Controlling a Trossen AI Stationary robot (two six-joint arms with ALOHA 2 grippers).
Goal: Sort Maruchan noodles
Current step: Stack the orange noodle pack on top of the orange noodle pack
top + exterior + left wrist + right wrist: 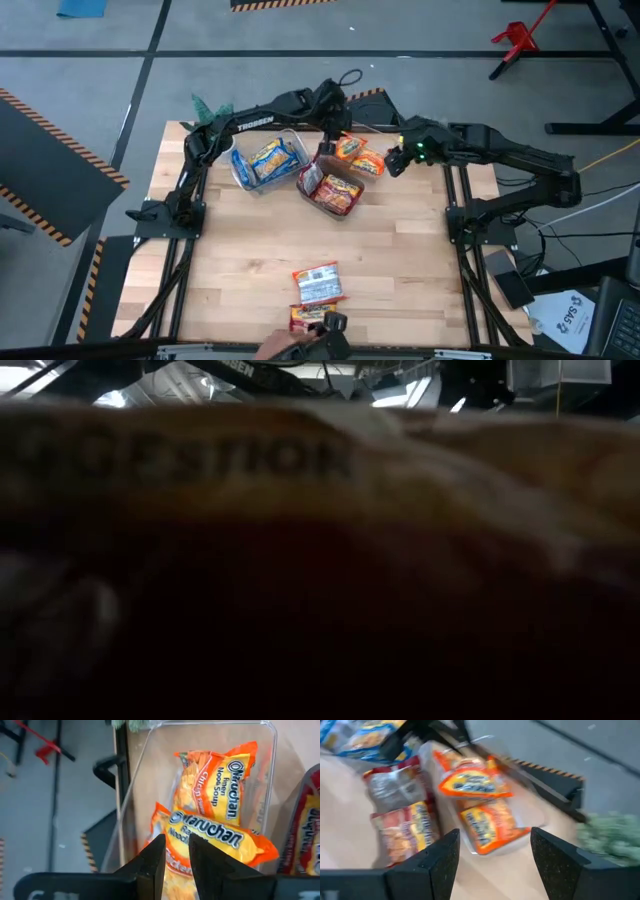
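Hanging above orange noodle packets (215, 840), left end effector (176, 857) seems nearly closed.

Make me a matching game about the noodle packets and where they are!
Things:
1. blue-yellow packets
2. orange packets
3. red packets
4. loose red-white packet

Places, as seen from above:
A. bare table, near the front edge
B. middle bin
C. left-hand bin
D. right-hand bin, beside the right gripper

Pairs: 1-C, 2-D, 3-B, 4-A
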